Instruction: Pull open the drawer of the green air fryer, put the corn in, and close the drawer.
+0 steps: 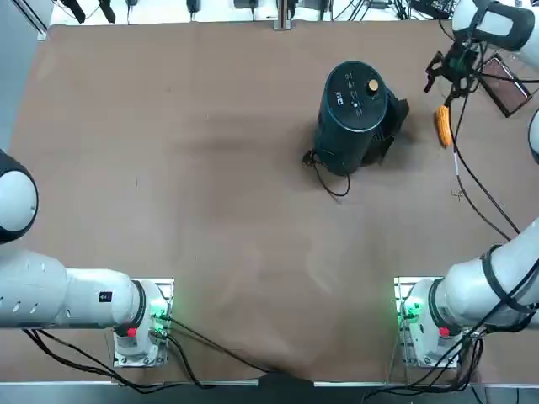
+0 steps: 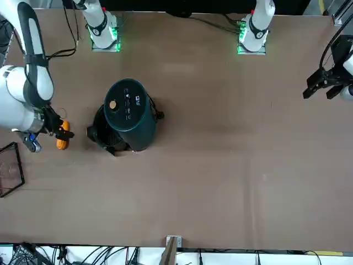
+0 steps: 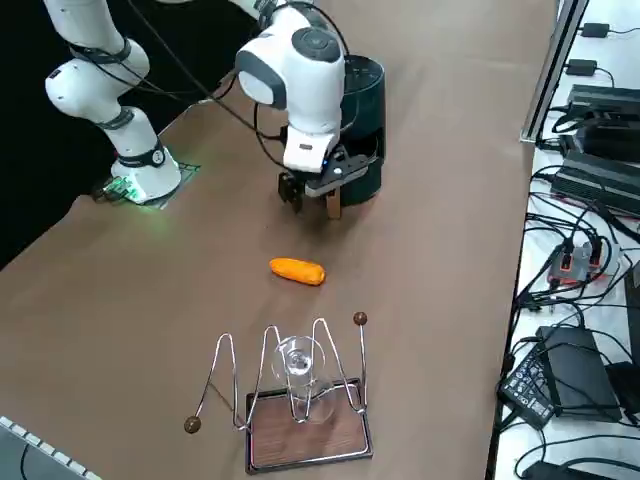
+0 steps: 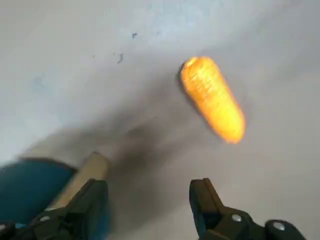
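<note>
From overhead, the corn (image 1: 441, 126) is seen lying on the tabletop (image 1: 185, 185) beside the green air fryer (image 1: 352, 116). In the wrist view, the right gripper (image 4: 149, 205) is held above it, jaws open and empty.

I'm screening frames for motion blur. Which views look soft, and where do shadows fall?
Right wrist view: the corn is smeared, a dark shadow beneath the open right pincer. Top view: sharp, the green air fryer crisp, soft shadow beside it.
</note>
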Action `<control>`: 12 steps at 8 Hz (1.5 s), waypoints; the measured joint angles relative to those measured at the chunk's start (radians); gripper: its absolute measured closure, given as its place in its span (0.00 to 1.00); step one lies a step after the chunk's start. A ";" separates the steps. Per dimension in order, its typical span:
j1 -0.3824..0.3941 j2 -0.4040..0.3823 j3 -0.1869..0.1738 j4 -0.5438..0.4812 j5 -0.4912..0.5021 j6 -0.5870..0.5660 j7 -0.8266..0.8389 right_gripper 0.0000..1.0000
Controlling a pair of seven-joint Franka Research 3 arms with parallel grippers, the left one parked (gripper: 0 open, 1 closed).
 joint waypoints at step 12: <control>-0.102 0.227 -0.001 -0.009 -0.102 0.278 -0.444 0.21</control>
